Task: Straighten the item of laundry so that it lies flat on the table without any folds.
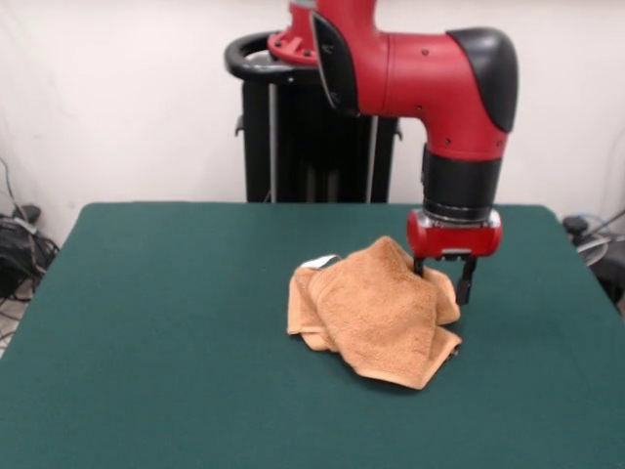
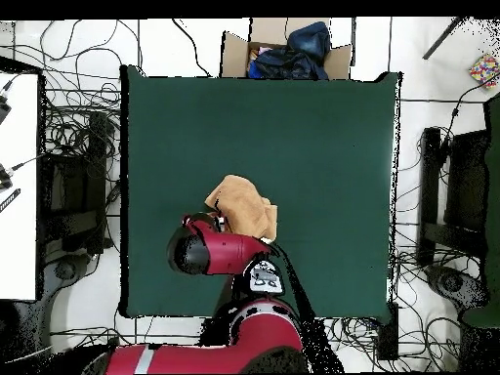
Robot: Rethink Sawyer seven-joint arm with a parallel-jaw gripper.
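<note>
table [image 1: 166,322]: big dark green top, tons of bare felt on every side of the cloth. In the overhead view all four edges show, with white floor and cables around them.

arm [image 1: 430,83]: red and black, comes down from the pedestal at the far side. From above its bulk covers the gripper and part of the towel's edge nearest the robot.

cardboard box [image 2: 234,54]: only the overhead view has it, just off the table's edge opposite the robot, dark blue stuff inside.

towel [image 1: 376,308]: orange-tan, bunched and folded over itself, nowhere near flat. Sits a bit right of centre in the front view, well clear of every table edge.

gripper [image 1: 441,278]: down at the towel's far right corner, two dark fingers [image 1: 466,281] fully open; one sits against the cloth, and whether any cloth is pinched I can't tell.

tag [image 1: 319,262]: small white bit at the towel's far left edge, front view; the overhead view shows it too. No writing readable on it.
</note>
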